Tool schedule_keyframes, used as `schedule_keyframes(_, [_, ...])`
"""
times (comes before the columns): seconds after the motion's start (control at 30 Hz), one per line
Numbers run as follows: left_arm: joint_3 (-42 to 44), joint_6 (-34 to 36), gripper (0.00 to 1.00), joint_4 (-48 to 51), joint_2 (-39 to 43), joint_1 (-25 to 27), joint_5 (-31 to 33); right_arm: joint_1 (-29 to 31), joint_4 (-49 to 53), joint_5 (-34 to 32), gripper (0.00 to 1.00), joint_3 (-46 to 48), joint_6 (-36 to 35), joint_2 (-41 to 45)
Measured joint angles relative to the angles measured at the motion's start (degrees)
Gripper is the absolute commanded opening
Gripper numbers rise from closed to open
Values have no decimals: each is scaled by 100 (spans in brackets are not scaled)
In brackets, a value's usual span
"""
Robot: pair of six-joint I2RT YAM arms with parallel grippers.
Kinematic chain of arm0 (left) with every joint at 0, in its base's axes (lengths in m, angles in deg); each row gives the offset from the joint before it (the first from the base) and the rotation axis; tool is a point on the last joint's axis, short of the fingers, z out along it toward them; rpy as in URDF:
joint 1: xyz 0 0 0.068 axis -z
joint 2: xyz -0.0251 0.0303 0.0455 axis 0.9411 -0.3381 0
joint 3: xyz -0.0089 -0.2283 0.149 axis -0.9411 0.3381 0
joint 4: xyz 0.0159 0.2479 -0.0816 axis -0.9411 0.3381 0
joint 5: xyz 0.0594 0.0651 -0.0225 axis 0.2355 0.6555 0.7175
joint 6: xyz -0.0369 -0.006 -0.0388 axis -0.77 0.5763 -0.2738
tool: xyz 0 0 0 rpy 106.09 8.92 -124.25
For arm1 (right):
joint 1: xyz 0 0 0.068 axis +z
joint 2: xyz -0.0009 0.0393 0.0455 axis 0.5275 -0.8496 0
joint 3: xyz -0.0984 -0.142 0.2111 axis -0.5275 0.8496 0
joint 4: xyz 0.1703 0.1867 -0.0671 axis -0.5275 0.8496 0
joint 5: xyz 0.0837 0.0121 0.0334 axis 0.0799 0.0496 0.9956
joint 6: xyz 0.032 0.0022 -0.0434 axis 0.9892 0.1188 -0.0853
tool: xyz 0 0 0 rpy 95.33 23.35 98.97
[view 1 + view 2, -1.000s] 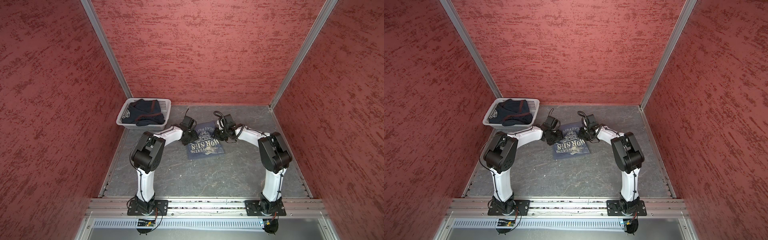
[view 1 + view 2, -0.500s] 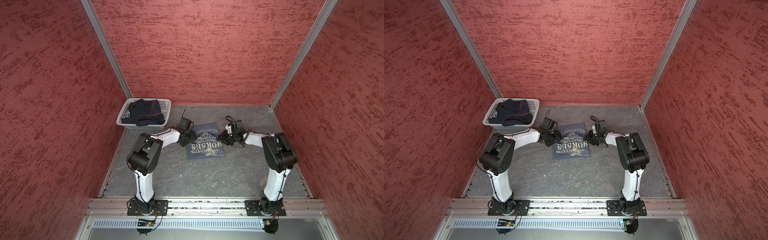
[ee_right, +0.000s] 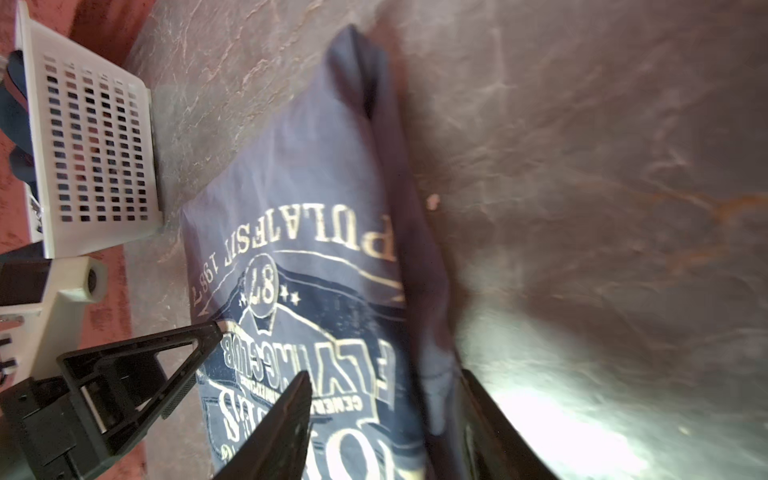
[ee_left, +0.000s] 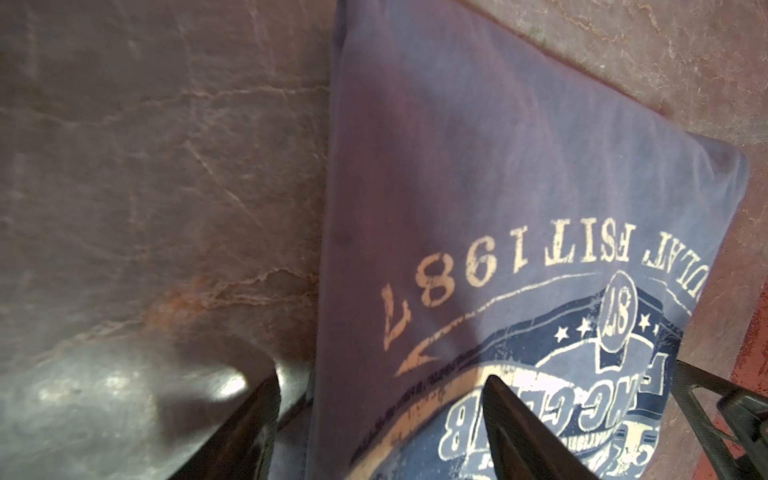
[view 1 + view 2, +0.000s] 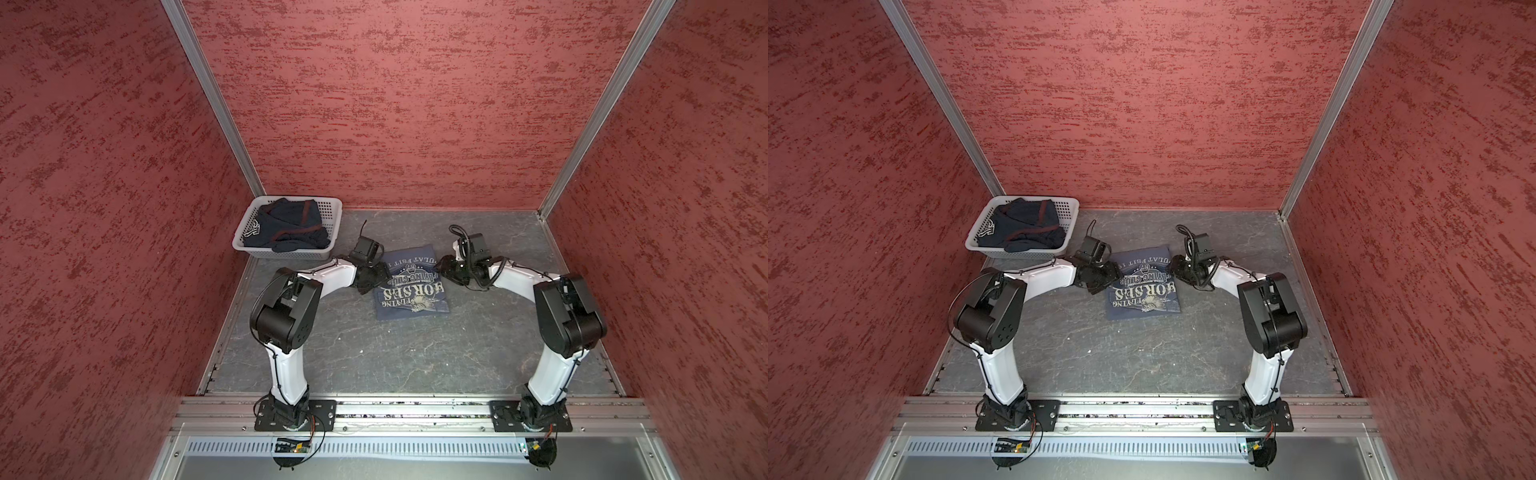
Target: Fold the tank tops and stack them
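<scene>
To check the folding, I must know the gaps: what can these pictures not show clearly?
Navy top: print too small in both top views; basket wall mostly hides it in right wrist view.
Blue top: left tool covers one edge in both top views; frame cuts it off in wrist views.
Right tool: blur hides whether it touches cloth, right wrist view.

From my console both arms match: the left arm (image 5: 332, 272) and right arm (image 5: 519, 276) pair white shell links with bulky black joint housings (image 5: 286, 311). Thin black cables (image 5: 497, 266) curl at the wrists. Each stands on a black base plate (image 5: 324, 415) with screws at the corners. The jaws are black, built as open triangular frames.
</scene>
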Motion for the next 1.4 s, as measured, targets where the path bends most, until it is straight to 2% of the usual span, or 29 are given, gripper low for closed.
schedule_keyframes(0.23, [0,0,78,-2,0,0,0,160,127,-214,52,-221,-101,-417])
schedule_keyframes(0.37, [0,0,78,-4,0,0,-2,162,219,-286,60,-249,-162,-549])
schedule_keyframes(0.47, [0,0,78,-4,0,0,-2,186,284,-422,61,-315,-216,-549])
schedule_keyframes(0.67, [0,-2,78,-9,0,4,-4,221,334,-494,40,-348,-315,-612])
schedule_keyframes(0.87, [2,-2,78,-15,-2,4,-4,240,286,-249,18,-442,-295,-739])
schedule_keyframes(1.0, [68,-4,78,-140,9,2,-26,166,-20,160,11,-258,-175,-625])
schedule_keyframes(1.1, [179,-35,78,-297,59,-7,-48,42,-448,658,11,133,63,-407])
schedule_keyframes(1.23, [216,-70,78,-398,68,-7,-98,-92,-627,898,15,293,192,-363])
schedule_keyframes(1.4, [251,-90,78,-455,76,-7,-116,-164,-638,844,41,304,254,-363])
